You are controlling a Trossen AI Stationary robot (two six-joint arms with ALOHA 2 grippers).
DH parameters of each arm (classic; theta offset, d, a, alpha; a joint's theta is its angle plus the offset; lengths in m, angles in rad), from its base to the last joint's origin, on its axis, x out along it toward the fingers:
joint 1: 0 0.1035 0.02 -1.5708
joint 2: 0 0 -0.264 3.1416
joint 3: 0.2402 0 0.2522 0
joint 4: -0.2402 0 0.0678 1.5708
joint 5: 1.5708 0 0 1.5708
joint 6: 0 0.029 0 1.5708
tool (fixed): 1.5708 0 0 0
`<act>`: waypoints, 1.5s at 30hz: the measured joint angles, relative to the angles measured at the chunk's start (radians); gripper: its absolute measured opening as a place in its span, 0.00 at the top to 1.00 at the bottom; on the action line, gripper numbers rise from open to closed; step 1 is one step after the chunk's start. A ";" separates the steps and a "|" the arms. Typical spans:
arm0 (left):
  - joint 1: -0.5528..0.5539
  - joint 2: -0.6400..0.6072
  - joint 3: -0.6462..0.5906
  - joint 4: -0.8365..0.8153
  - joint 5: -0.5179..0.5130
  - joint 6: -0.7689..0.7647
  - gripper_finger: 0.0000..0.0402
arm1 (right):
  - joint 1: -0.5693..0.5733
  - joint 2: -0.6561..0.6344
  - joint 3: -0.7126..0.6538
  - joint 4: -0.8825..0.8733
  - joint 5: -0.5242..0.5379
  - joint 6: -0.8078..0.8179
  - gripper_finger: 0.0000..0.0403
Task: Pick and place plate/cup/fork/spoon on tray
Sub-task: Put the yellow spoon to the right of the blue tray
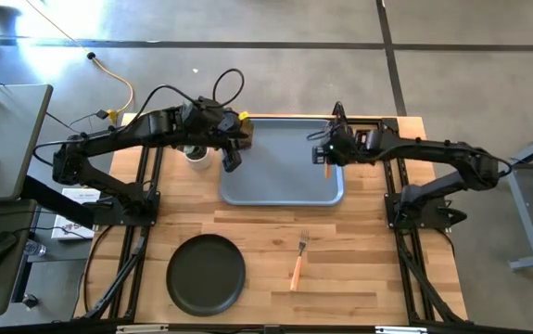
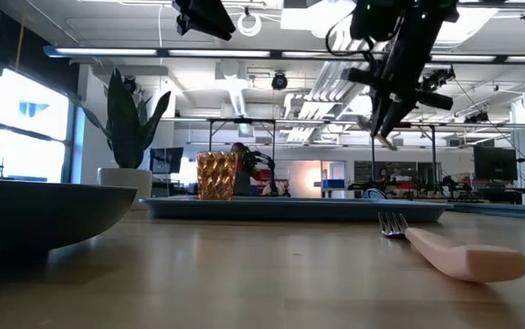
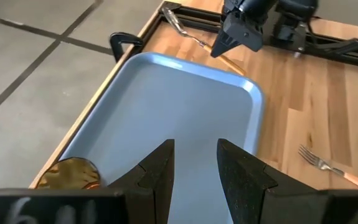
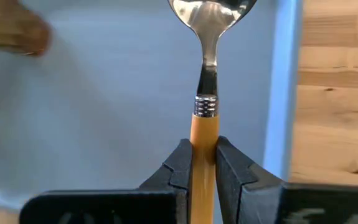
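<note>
pale butcher-block wood makes up the table (image 1: 275, 232), the widest thing here, ringed by grey concrete floor in the high view. on it the blue-grey tray (image 1: 280, 181) serves as landmark, lying at the table's far middle.

both dark arms reach in over the tray from opposite sides. the left arm stretches from the table's left edge, and the left gripper (image 1: 232, 158) hangs above the tray's left end with its fingers (image 3: 157, 171) spread apart and nothing between them. the right arm bends in from the right edge; the right gripper (image 4: 203, 155) is raised over the tray's right rim, clenched on the orange handle of the spoon (image 4: 207, 74), whose metal bowl points out over the tray's blue floor.

nearer the front edge than the tray, to the left, lies the black plate (image 1: 206, 273) on bare wood. the amber cup (image 2: 216, 175) stands upright at the tray's far left corner, mostly hidden under the left arm from above. the fork (image 1: 298, 260) lies on the wood in front of the tray, right of the plate, tines toward the tray.

beyond the tray, the low view shows a potted plant (image 2: 127, 119), desks and ceiling lights.
</note>
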 joint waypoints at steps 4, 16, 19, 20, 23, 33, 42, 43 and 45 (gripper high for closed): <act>0.028 0.000 0.000 0.000 -0.001 -0.002 0.73 | -0.066 0.042 0.000 -0.012 -0.044 -0.026 0.95; 0.079 0.000 0.000 -0.001 0.000 -0.002 0.73 | -0.121 0.218 0.000 -0.010 -0.183 -0.066 0.95; 0.080 0.000 0.000 -0.001 0.000 -0.002 0.73 | -0.122 0.253 0.000 -0.009 -0.198 -0.076 0.95; 0.080 0.000 0.000 -0.001 0.000 -0.002 0.73 | -0.122 0.265 0.000 -0.009 -0.201 -0.079 0.95; 0.080 0.000 0.000 -0.002 0.000 -0.002 0.73 | -0.122 0.298 0.000 -0.009 -0.213 -0.081 0.95; 0.080 0.000 0.000 -0.003 0.000 -0.002 0.73 | -0.128 0.394 0.000 -0.015 -0.226 -0.080 0.95; 0.080 0.000 0.000 -0.004 -0.001 -0.001 0.73 | -0.130 0.396 0.000 -0.017 -0.214 -0.038 0.95; 0.080 0.000 0.000 -0.004 0.000 -0.001 0.72 | -0.130 0.396 0.000 -0.017 -0.211 -0.027 0.95; 0.079 0.000 0.000 -0.009 0.000 -0.001 0.72 | -0.130 0.396 0.000 -0.017 -0.211 -0.022 0.95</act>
